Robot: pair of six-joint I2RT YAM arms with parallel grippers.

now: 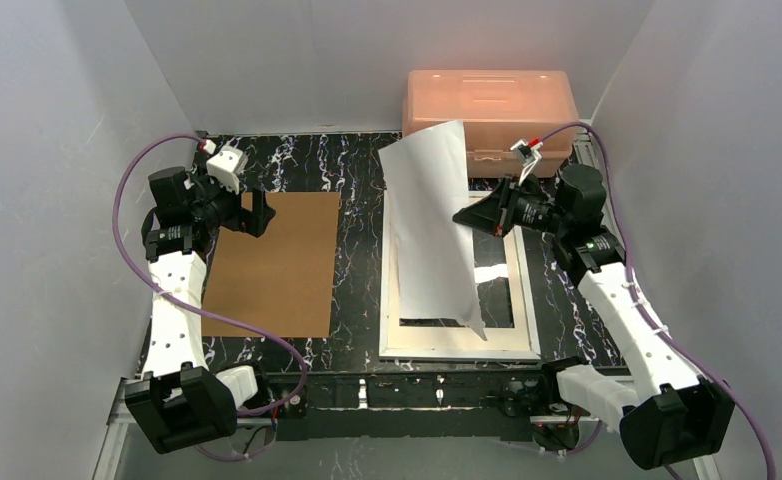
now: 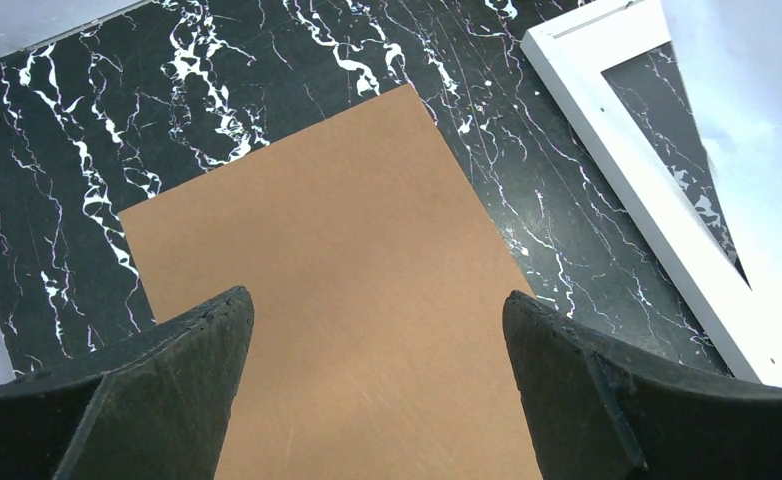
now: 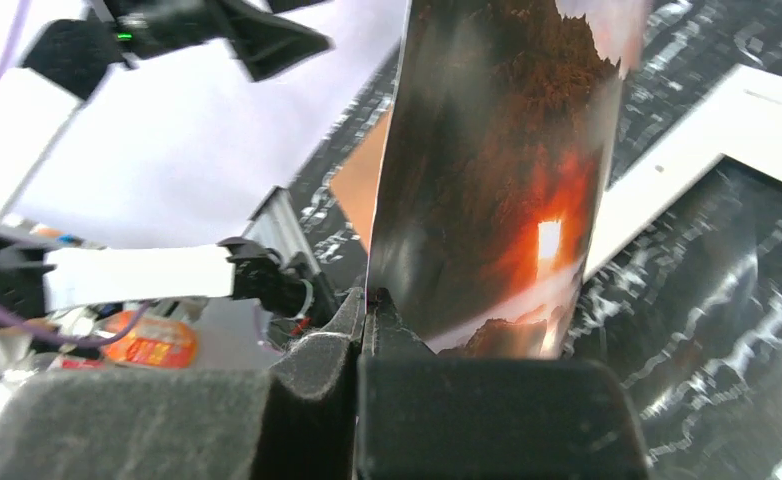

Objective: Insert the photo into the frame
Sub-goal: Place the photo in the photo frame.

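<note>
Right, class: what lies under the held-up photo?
The frame lies flat on the table beneath the photo, which the right gripper pinches. The photo covers much of the frame's opening.

lab robot booth; plain white walls [image 1: 47, 150] box in a black marbled table [image 1: 357, 170]

Photo [image 1: 429, 228] upright, white back showing, seemingly curled, over white frame [image 1: 457, 340] lying flat
</note>
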